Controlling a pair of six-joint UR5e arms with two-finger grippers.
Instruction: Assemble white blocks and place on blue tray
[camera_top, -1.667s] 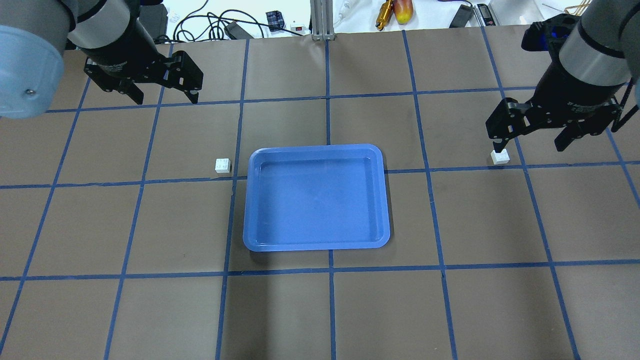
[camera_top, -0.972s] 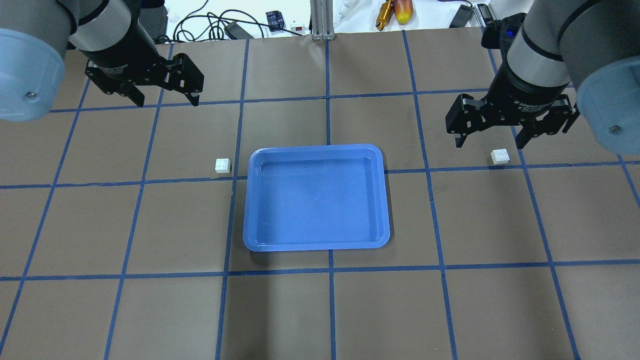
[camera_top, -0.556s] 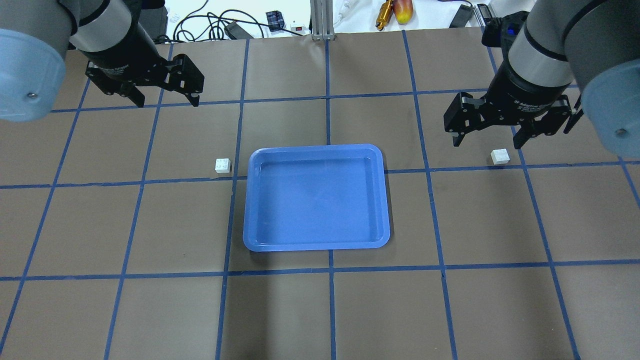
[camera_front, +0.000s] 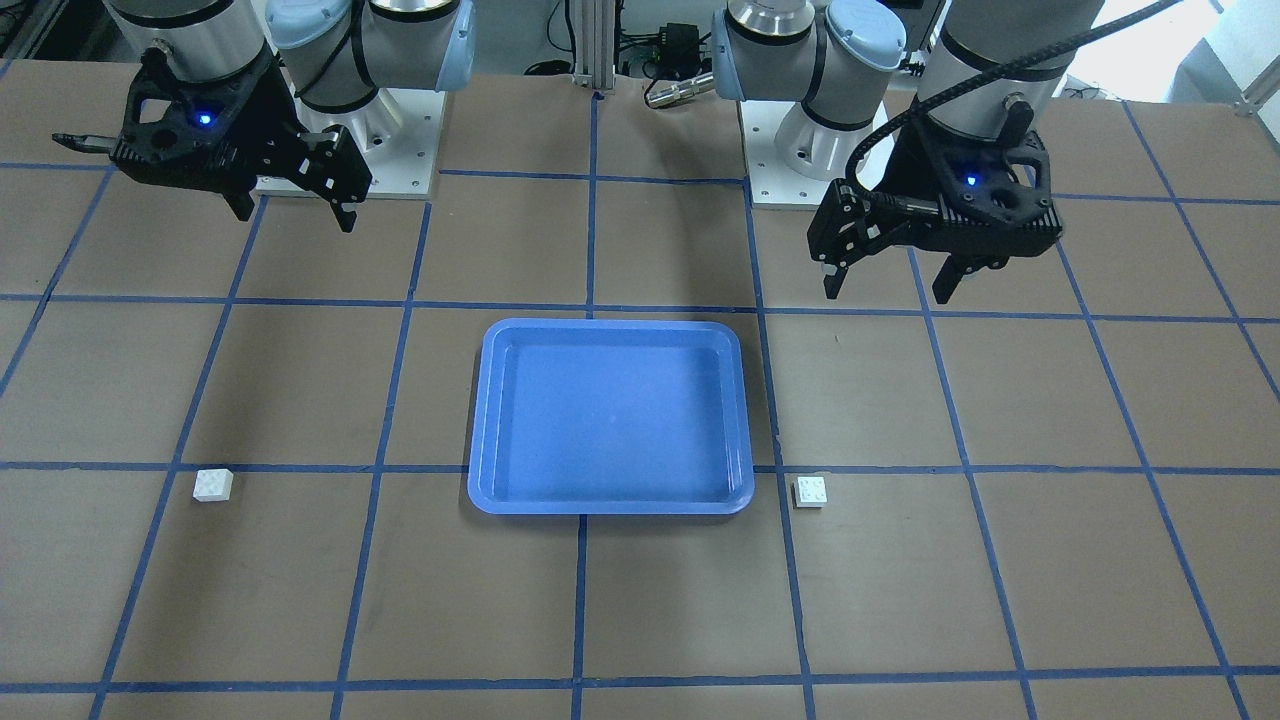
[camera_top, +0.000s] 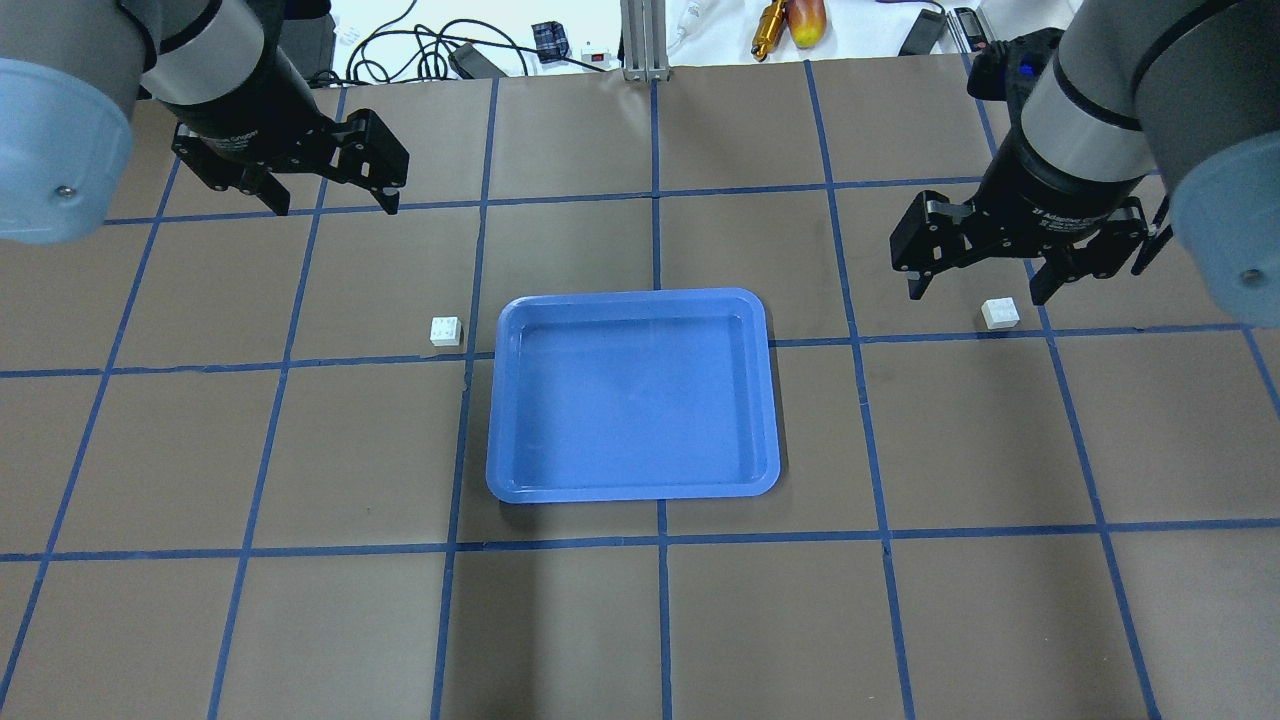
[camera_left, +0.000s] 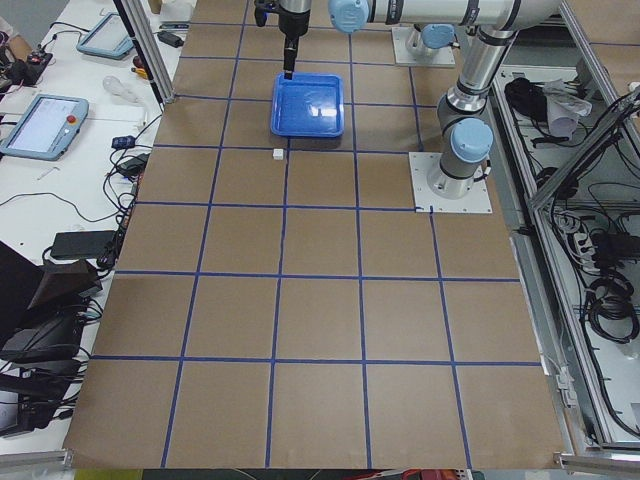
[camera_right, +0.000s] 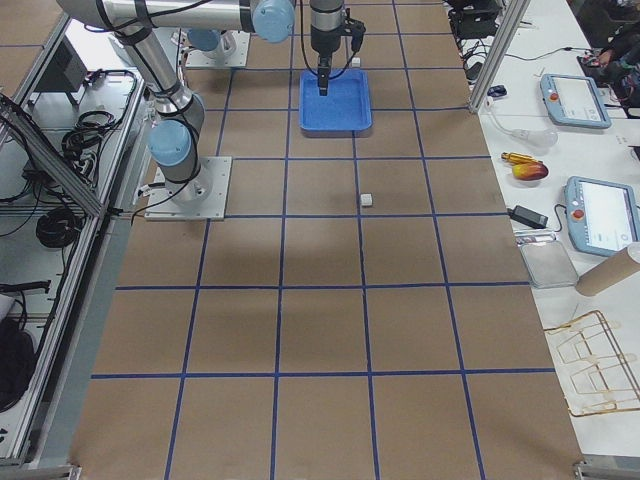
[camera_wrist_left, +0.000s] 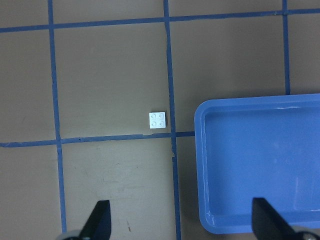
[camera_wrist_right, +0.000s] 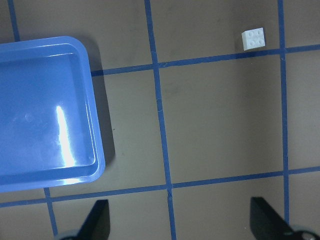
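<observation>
The blue tray (camera_top: 632, 395) lies empty mid-table. One white block (camera_top: 446, 331) sits just left of it, and shows in the left wrist view (camera_wrist_left: 158, 120). A second white block (camera_top: 1000, 313) lies far to the tray's right, and shows in the right wrist view (camera_wrist_right: 254, 39). My left gripper (camera_top: 330, 200) is open and empty, raised above the table and set back from its block. My right gripper (camera_top: 977, 290) is open and empty, raised near the right block but not over it.
Brown table with blue tape grid lines. Cables, tools and a metal post (camera_top: 640, 40) lie beyond the far edge. The arm bases (camera_front: 800, 130) stand on the robot's side of the table.
My right gripper has swung left and turned from beside the right block, then settled with little further motion. The left gripper has barely moved. Blocks and tray are unmoved.
</observation>
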